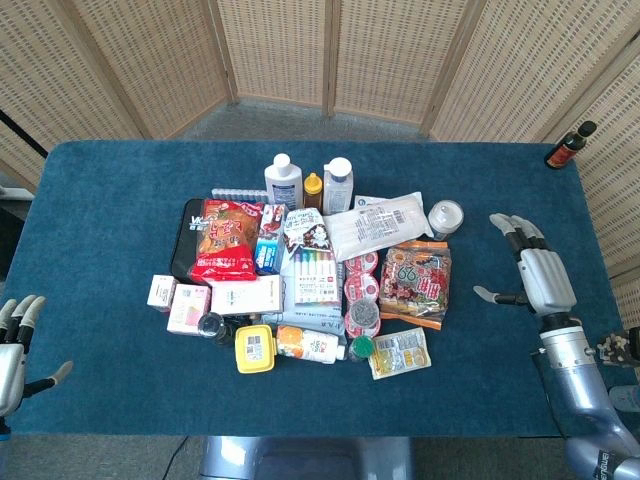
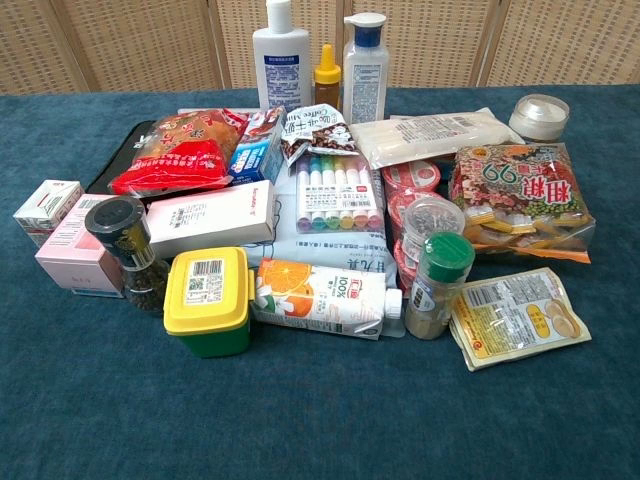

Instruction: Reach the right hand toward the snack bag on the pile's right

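Observation:
The snack bag (image 1: 418,281) (image 2: 521,201), clear with a "99" label and mixed sweets inside, lies flat at the right side of the pile. My right hand (image 1: 537,271) hovers over the blue table to the bag's right, fingers spread and holding nothing, a clear gap from the bag. My left hand (image 1: 15,343) is at the table's near left edge, fingers apart, also holding nothing. Neither hand shows in the chest view.
The pile holds a red snack bag (image 1: 225,240), marker set (image 1: 313,270), juice carton (image 1: 305,345), yellow-lidded tub (image 1: 255,349), bottles (image 1: 283,180) and a small yellow packet (image 1: 400,352). A white jar (image 1: 445,217) sits behind the snack bag. A dark bottle (image 1: 569,145) stands far right.

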